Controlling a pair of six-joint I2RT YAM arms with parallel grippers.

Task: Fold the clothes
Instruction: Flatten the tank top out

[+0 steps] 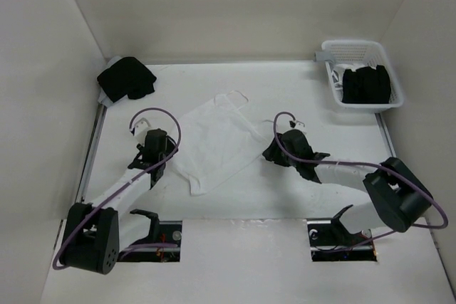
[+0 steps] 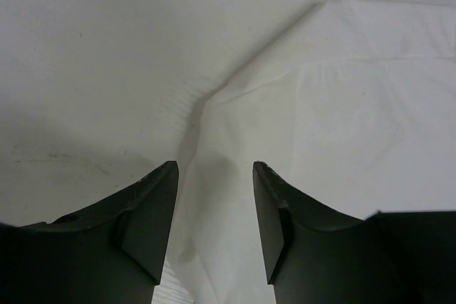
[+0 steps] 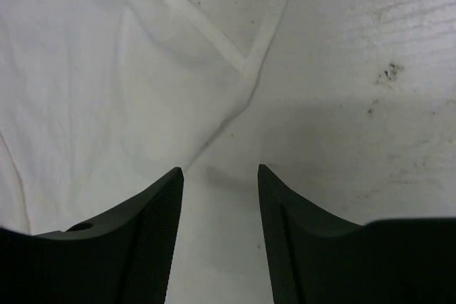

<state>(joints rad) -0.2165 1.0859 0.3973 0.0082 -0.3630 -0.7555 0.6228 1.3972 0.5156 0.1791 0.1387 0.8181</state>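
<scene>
far left, back corner: a black garment (image 1: pixel 127 78) is lying bunched on the table (image 1: pixel 285 201), well apart from the work.

your left gripper (image 2: pixel 214 167) is hovering low at the left side of the camisole (image 1: pixel 214 140). its fingers (image 2: pixel 146 226) are standing spread with a clear gap, pinching nothing. in the left wrist view the cloth's edge is running from upper right down into that gap; you are seeing the left finger over bare table and the right finger over white fabric.

centre: the camisole is lying flat on the table between the two grippers, set on a diagonal, near corner toward the arm bases, far end toward the back wall. one narrow strap loop (image 1: pixel 236 95) is showing at that far end. the fabric is looking lightly creased; you cannot tell the number of layers.

your right gripper (image 3: pixel 219 170) is sitting at the camisole's right edge, also spread apart and gripping nothing. in the right wrist view the cloth is filling the left side, a seamed band (image 3: pixel 203 30) is crossing it, and the edge is passing under the gap; the right finger is hanging over scuffed bare table.

far right, back: a white lattice basket (image 1: pixel 356 49) is holding black garments (image 1: pixel 365 85), well apart from the camisole.
</scene>
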